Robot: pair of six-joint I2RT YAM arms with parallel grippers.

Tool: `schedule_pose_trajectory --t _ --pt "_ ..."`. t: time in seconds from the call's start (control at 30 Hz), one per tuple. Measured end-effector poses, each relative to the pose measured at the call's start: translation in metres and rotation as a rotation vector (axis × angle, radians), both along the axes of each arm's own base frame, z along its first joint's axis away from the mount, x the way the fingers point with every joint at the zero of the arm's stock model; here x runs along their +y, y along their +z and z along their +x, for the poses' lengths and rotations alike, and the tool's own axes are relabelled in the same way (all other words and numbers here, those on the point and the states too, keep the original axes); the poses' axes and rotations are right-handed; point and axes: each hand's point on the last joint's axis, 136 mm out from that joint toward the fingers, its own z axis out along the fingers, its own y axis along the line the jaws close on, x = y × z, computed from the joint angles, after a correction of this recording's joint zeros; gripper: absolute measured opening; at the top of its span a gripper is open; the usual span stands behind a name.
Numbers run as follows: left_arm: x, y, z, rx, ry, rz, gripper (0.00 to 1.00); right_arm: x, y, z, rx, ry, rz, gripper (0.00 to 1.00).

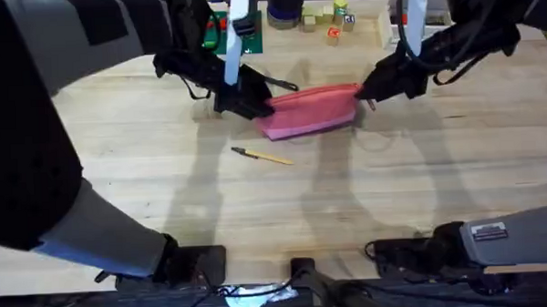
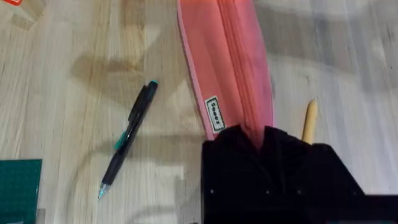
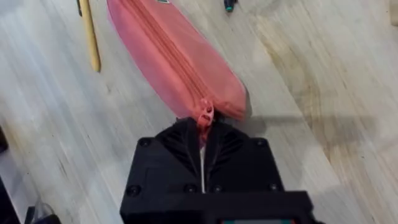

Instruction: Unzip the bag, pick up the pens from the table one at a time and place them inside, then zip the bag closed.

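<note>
The pink bag [image 1: 310,112] lies across the middle of the table [image 1: 165,194], its zipper shut along the top. My left gripper [image 1: 254,107] is shut on the bag's left end, seen as [image 2: 261,134] in the left wrist view. My right gripper [image 1: 364,91] is at the right end, shut on the zipper pull [image 3: 204,115]. A tan-yellow pen [image 1: 263,156] lies on the table just in front of the bag. A black pen [image 2: 127,140] lies on the far side of it, by the left gripper.
Along the far edge of the table sit a green mat [image 1: 244,38], a dark round container [image 1: 285,7], several small coloured blocks [image 1: 331,19] and a white box [image 1: 390,24]. Bare wood stretches in front of the bag.
</note>
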Motion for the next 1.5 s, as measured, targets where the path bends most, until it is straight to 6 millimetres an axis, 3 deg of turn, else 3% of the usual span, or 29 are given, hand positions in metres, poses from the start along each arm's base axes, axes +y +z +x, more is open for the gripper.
schedule_pose_trajectory --t 0.5,0.73,0.97,1.5 --pt "0.0 0.0 0.0 0.0 0.0 0.0 0.042 0.0 0.004 -0.002 -0.006 0.0 -0.003 0.031" --pt "0.0 0.0 0.0 0.0 0.0 -0.001 0.042 0.0 0.017 0.002 -0.04 0.002 -0.004 0.031" --pt "-0.002 0.002 0.0 -0.001 -0.004 -0.018 0.042 0.001 0.044 0.004 -0.119 0.004 -0.005 0.031" --pt "-0.002 0.001 0.0 -0.003 -0.004 -0.009 0.042 0.002 0.052 -0.003 -0.119 0.007 -0.005 0.031"
